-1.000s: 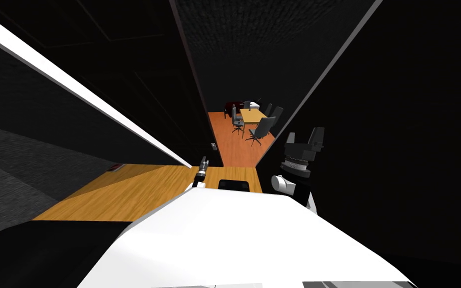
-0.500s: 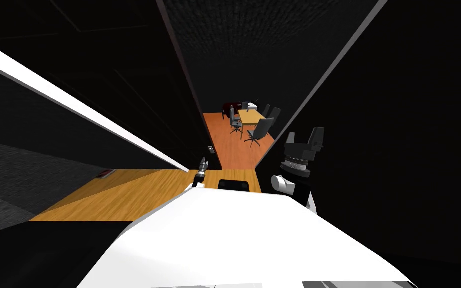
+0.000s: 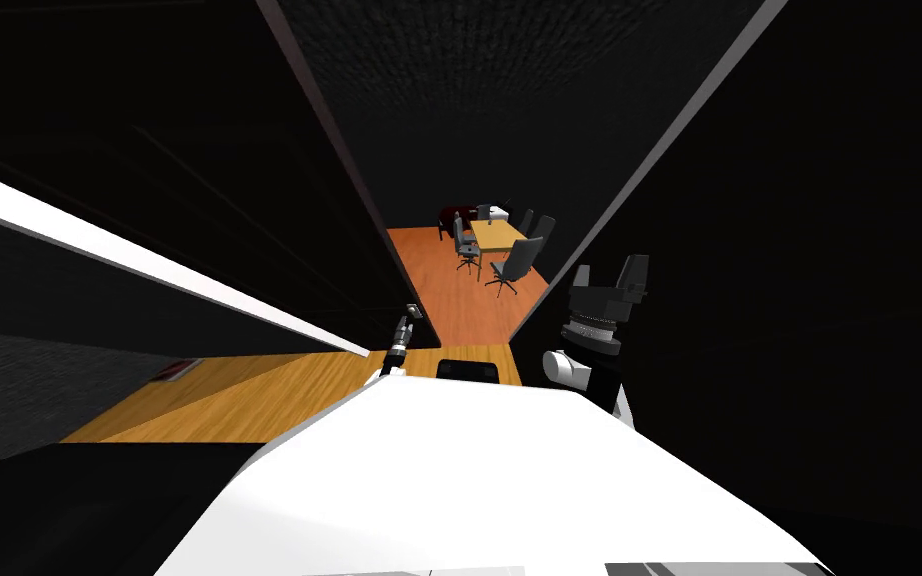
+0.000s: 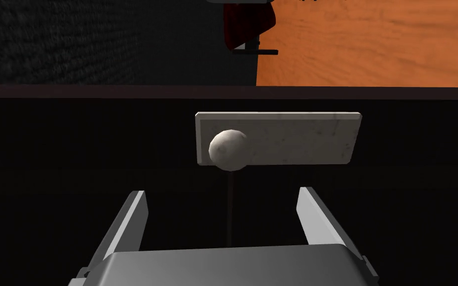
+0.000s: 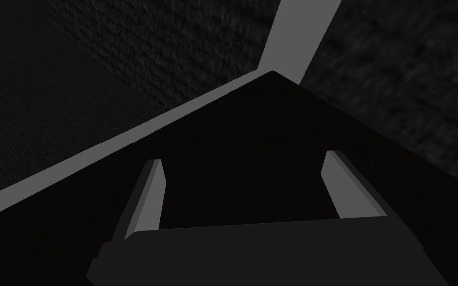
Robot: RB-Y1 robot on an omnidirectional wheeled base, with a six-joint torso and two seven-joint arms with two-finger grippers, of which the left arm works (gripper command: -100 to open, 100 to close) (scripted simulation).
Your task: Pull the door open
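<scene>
Left gripper [image 4: 221, 192], fingers wide and empty: the door knob [image 4: 228, 149] lies straight ahead beyond the fingertips, centred between them. Right gripper [image 5: 244, 157] equally wide.

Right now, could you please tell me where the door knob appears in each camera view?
Head view: the knob is a small light speck on the dark door's edge, just past the left gripper.
Left wrist view: centre, on its light plate, ahead of the open fingers.
Right wrist view: the open right gripper points elsewhere.
Shared landmark: the orange floor beyond the door.
</scene>
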